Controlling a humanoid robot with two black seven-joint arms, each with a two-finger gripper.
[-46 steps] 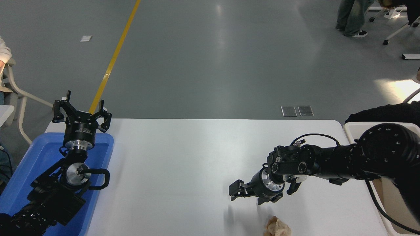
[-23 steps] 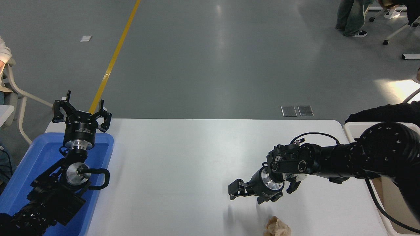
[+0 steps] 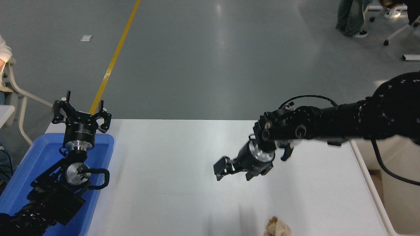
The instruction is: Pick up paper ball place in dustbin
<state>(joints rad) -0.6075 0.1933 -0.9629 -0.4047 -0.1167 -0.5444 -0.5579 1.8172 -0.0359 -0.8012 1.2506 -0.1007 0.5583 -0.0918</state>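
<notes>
The paper ball, a wrinkly tan wad, lies on the white table at its near edge, partly cut off by the picture's bottom. My right gripper hangs above the table, open and empty, pointing down at a slight tilt, well up and to the left of the ball. The dustbin, cream-white, stands off the table's right side; its far part is hidden behind my right arm. My left arm is parked at the lower left with its gripper open over the far end of the blue tray.
A shallow blue tray sits at the table's left end under my left arm. A person's legs show on the floor at the far right, a chair and a sleeve at the far left.
My right arm has lifted and swung up and to the left, taking its gripper farther from the paper ball. The ball and my left arm have not moved.
</notes>
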